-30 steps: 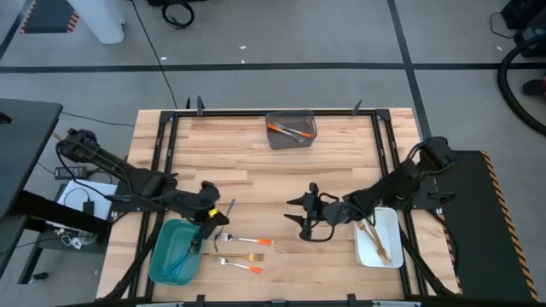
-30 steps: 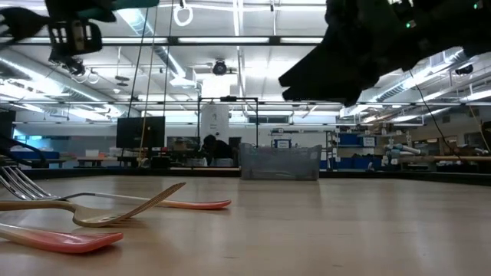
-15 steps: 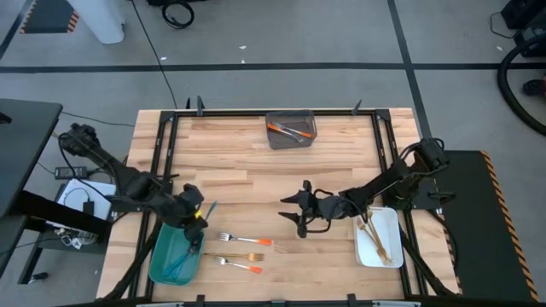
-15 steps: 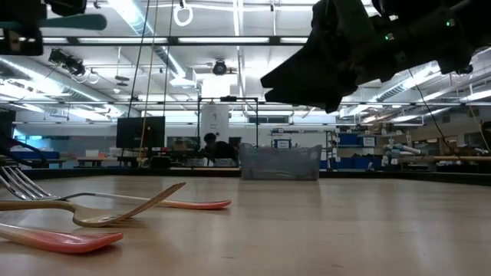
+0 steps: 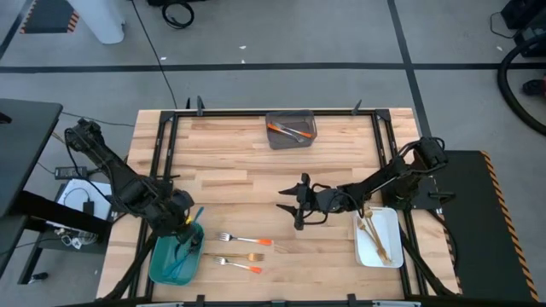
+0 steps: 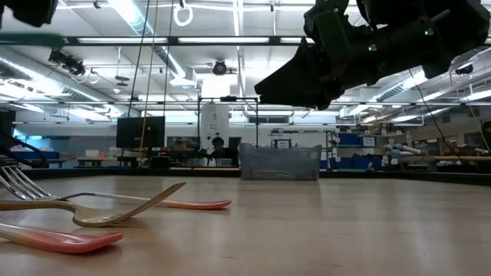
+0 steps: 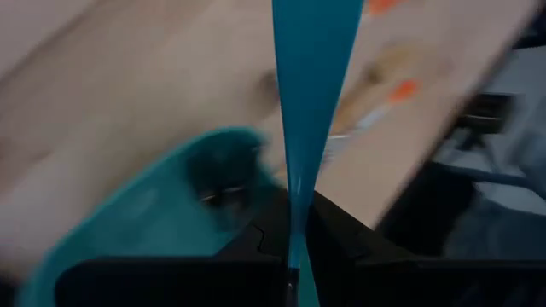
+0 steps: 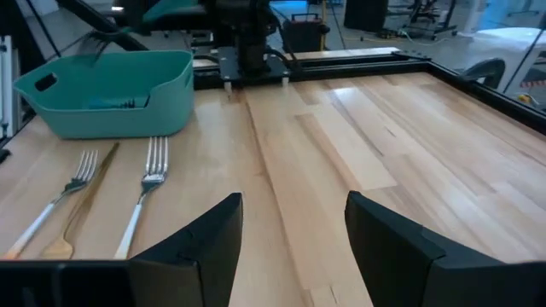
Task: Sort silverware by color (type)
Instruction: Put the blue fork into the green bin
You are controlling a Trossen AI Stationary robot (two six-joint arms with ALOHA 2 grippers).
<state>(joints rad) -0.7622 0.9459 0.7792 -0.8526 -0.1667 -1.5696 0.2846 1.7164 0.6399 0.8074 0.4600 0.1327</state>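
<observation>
My left gripper (image 5: 184, 223) hangs over the far right corner of the teal bin (image 5: 173, 253), shut on a blue piece of silverware (image 5: 199, 212). More blue pieces lie in that bin. Two orange-handled forks (image 5: 244, 240) (image 5: 239, 263) and a gold piece (image 5: 253, 257) lie flat on the table right of the bin. My right gripper (image 5: 294, 209) hovers open near the table's middle, pointing toward them (image 8: 150, 170). The grey bin (image 5: 292, 130) holds orange-handled pieces. The white bin (image 5: 378, 236) holds gold ones. My left gripper pinches the blue piece between its two fingers at its narrow end (image 7: 295, 243). The piece runs straight out ahead of the fingers and widens away from them (image 7: 311, 60). It is lifted clear, above the teal bin's rim (image 7: 183, 149).
The grey bin stands at the middle of the far edge, the white bin at the near right beside the right arm's base. A black frame (image 5: 166, 145) runs round the tabletop. Bare wood lies between the forks and the grey bin.
My left gripper has carried the blue piece toward the table's left and near edges, from beside the forks to above the teal bin, rolling and tipping its wrist as it went. My right gripper has drifted a little toward the table's left, staying open.
</observation>
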